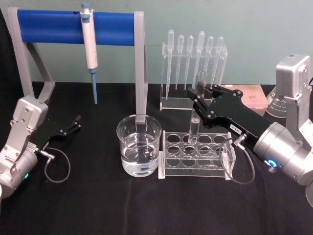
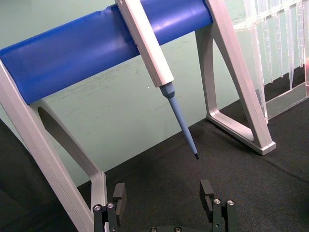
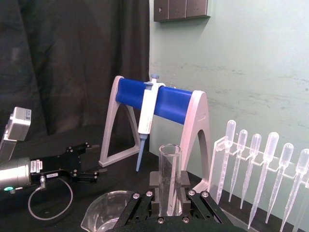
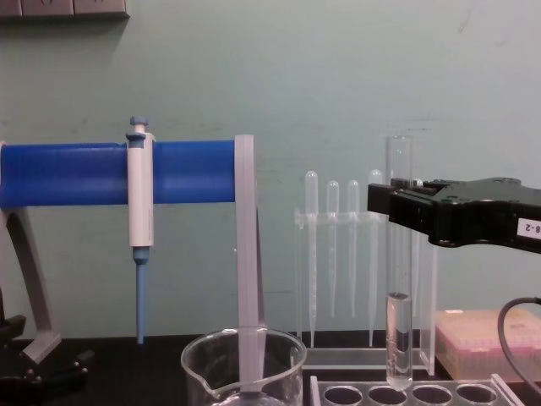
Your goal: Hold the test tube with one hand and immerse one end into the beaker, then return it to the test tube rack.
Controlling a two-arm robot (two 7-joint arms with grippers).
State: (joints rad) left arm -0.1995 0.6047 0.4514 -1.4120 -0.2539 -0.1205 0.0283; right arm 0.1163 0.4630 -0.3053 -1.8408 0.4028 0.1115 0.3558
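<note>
My right gripper (image 1: 199, 92) is shut on the upper part of the test tube (image 1: 194, 125), a clear glass tube held upright. In the chest view the test tube (image 4: 398, 271) hangs with its round bottom just above the back row of the clear rack (image 1: 230, 147), and a liquid line shows in its lower part. The right wrist view has the test tube (image 3: 170, 176) clamped between the black fingers (image 3: 154, 182). The beaker (image 1: 139, 144), holding water, stands left of the rack, apart from the tube. Far left, my left gripper (image 1: 73, 125) rests open and empty near the table.
A blue-barred stand (image 1: 49, 27) carries a white-and-blue pipettor (image 1: 89, 44) behind the beaker; its grey leg (image 1: 141, 73) rises just behind the beaker. A clear holder with several plastic pipettes (image 1: 193, 63) stands behind the rack. A pink box (image 1: 254, 98) sits at back right.
</note>
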